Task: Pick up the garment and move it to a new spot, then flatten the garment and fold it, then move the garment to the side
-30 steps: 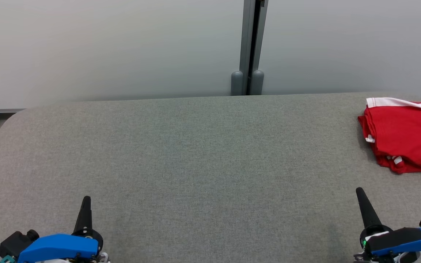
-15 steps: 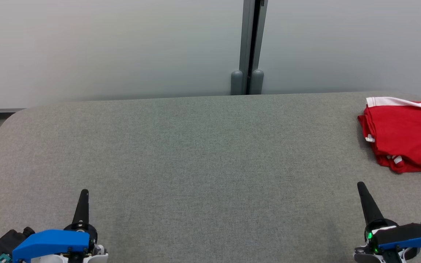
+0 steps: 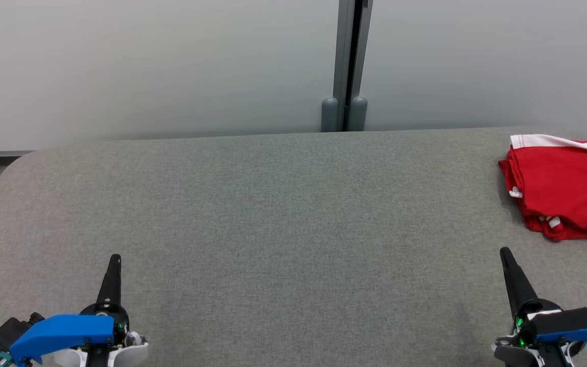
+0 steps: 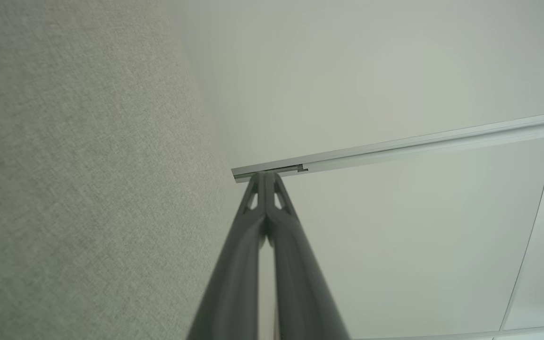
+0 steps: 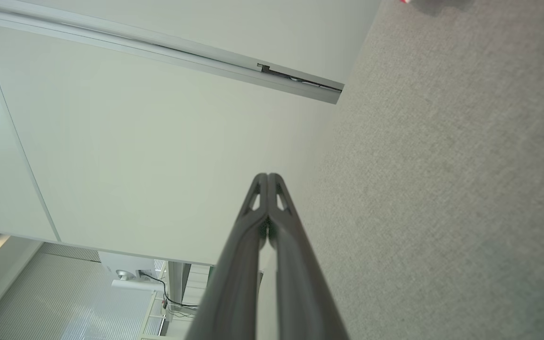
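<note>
Left hand [image 3: 114, 259], right hand [image 3: 503, 253] shifted; garment [image 3: 568, 188] well apart.

Everything is lit evenly and softly. In the left wrist view, the table [image 4: 64, 189] beside the left pincer [image 4: 266, 175] is blurred, and a wall seam [image 4: 531, 226] far from it is bowed.
</note>
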